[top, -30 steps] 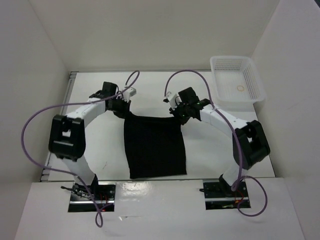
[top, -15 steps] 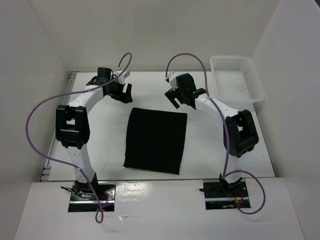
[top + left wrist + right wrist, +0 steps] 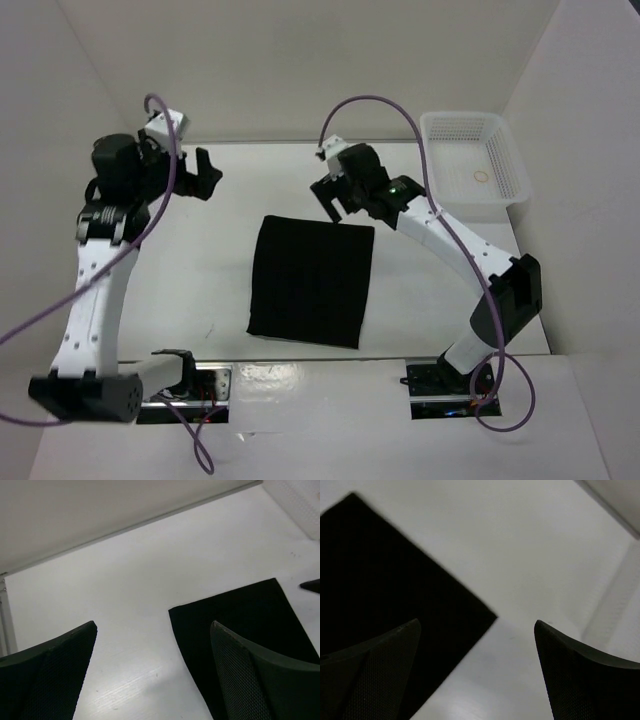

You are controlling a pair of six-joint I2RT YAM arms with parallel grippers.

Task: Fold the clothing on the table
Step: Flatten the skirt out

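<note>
**One garment flat on the table, both grippers wide open and holding nothing**

Top view: you have one piece of black clothing (image 3: 311, 281), lying flat as a rough rectangle near the middle of the white table (image 3: 200, 260). You can count two arms and two grippers. The left gripper (image 3: 205, 175) sits at about 10 o'clock from the clothing, well apart from it. Its jaws are spread wide with nothing between them. The right gripper (image 3: 335, 203) is at about 12 o'clock, near the cloth's far edge, and is equally wide and holds nothing. There is one white mesh basket (image 3: 505, 160) at 2 o'clock, apart from the clothing. It has one small round thing on its floor, too small to identify.

Left wrist view: you see two dark fingers (image 3: 50, 680), at 7 and 5 o'clock, with bare table between them. Two corners of the clothing show, near the centre and at 2 o'clock, with its lower part partly behind the right-hand finger. A bit of white mesh shows at 1 o'clock.

Right wrist view: again you see two fingers, at 7 and 5 o'clock, set far apart. The clothing fills the 9 to 10 o'clock area, with one corner pointing towards the centre. The table beyond is blurred.
</note>
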